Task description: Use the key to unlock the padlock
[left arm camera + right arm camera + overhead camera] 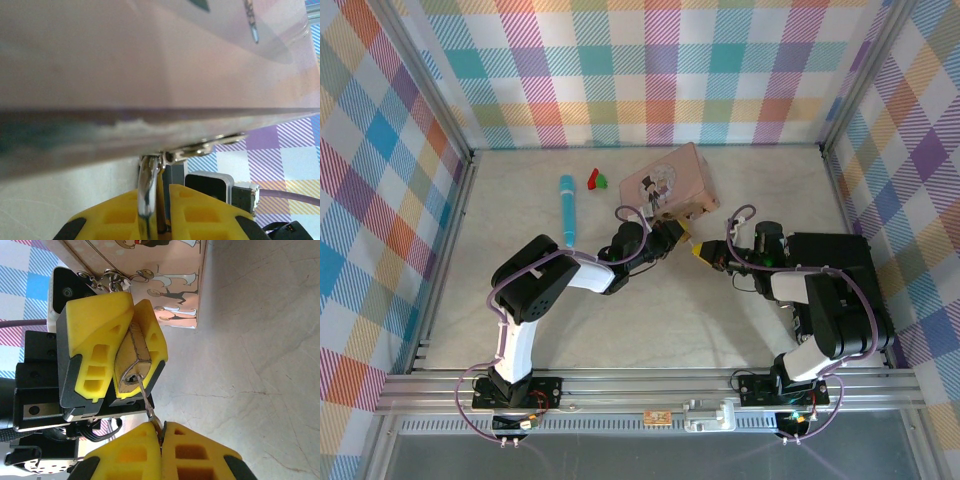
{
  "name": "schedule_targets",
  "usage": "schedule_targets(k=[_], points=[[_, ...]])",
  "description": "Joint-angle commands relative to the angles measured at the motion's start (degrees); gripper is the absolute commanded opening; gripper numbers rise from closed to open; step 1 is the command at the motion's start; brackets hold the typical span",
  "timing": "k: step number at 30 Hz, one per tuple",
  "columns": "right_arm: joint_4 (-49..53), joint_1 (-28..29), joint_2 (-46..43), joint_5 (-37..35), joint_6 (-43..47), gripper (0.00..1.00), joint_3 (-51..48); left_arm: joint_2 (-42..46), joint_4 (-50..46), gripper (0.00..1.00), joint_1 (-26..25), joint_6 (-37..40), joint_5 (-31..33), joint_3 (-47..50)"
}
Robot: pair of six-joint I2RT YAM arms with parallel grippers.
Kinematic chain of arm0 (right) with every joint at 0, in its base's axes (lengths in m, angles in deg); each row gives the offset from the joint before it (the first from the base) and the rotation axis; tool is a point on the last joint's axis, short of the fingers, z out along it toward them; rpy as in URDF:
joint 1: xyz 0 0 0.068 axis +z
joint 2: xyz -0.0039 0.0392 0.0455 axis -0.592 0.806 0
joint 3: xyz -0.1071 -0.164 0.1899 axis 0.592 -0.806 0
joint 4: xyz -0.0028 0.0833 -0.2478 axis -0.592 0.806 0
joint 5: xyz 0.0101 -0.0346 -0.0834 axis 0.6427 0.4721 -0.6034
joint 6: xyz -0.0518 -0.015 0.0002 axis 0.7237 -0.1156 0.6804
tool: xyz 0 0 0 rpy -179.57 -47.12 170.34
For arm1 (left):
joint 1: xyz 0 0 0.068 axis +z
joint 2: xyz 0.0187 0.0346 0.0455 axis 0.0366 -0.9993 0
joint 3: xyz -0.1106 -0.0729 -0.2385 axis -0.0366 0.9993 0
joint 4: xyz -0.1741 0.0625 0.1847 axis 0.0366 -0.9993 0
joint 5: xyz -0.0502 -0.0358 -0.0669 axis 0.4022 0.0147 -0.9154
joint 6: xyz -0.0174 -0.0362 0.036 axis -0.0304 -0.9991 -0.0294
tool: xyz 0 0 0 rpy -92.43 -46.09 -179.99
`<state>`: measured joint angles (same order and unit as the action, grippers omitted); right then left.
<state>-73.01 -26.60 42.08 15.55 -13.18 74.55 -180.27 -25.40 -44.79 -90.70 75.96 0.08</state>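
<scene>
The box (670, 180) is rigid tin. Your left gripper (159, 200), nearly closed, pinches the padlock (131, 365), which hangs off the box: hard, slick brass. Your right gripper (161, 432), clamped tight, holds the key (146, 397) by its head with the tip in the padlock. It's thin and likely bendable, so twist gently.

The padlock (131, 362) is yellow-brass and the key (145, 392) a dull silver-tan. The left gripper (131, 315) and the right gripper (161, 427) have bright yellow fingers on black mounts. At upper centre of the top view, the box (670, 178) is pink with a black-and-white cartoon figure. Left of it are a turquoise pen (566, 208), a red piece (591, 178) and a green piece (602, 183). The table (650, 310) is cream with faint veining, and the walls (660, 70) are pastel plaid.
</scene>
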Motion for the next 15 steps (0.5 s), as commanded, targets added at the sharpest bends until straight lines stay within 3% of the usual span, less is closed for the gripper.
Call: schedule_targets(k=[1,15], points=[[-2.9,-0.3,-0.2,1.5,-0.9,0.00,0.2,-0.4,7.5,0.00,0.1,0.2,0.5,-0.1],[1.9,-0.3,-2.7,1.4,0.6,0.00,-1.2,-0.9,7.5,0.00,0.1,1.0,0.9,-0.8]])
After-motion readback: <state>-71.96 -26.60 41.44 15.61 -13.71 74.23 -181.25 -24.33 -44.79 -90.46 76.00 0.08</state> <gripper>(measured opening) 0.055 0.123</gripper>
